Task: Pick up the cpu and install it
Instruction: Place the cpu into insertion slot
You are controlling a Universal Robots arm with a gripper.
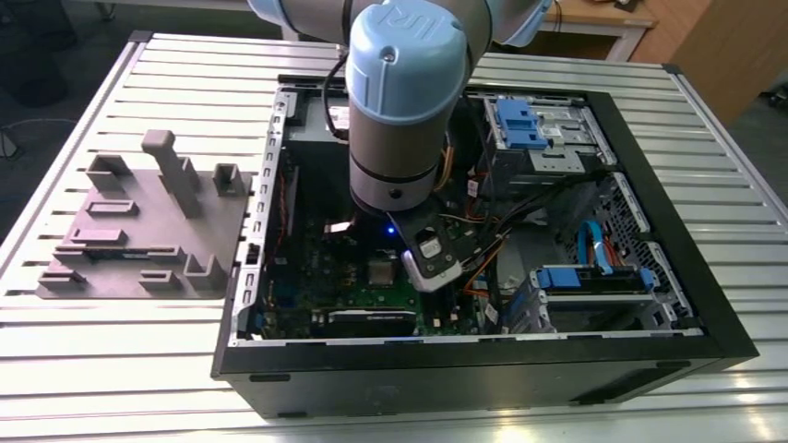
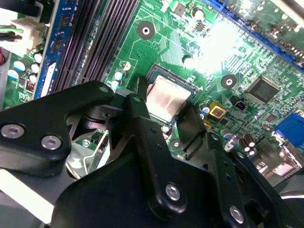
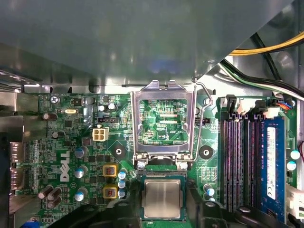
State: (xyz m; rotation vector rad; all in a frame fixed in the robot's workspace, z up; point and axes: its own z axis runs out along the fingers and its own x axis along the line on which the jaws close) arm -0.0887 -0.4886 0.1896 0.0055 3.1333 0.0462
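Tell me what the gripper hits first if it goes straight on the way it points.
Likely the cpu, lying in its socket on the motherboard directly ahead of the gripper; remaining gap unclear.

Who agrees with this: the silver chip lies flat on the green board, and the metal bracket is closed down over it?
Not quite. The silver chip does lie flat on the green board, but the metal bracket is swung open and stands clear of the chip, leaving its top bare. The first wrist view shows this.
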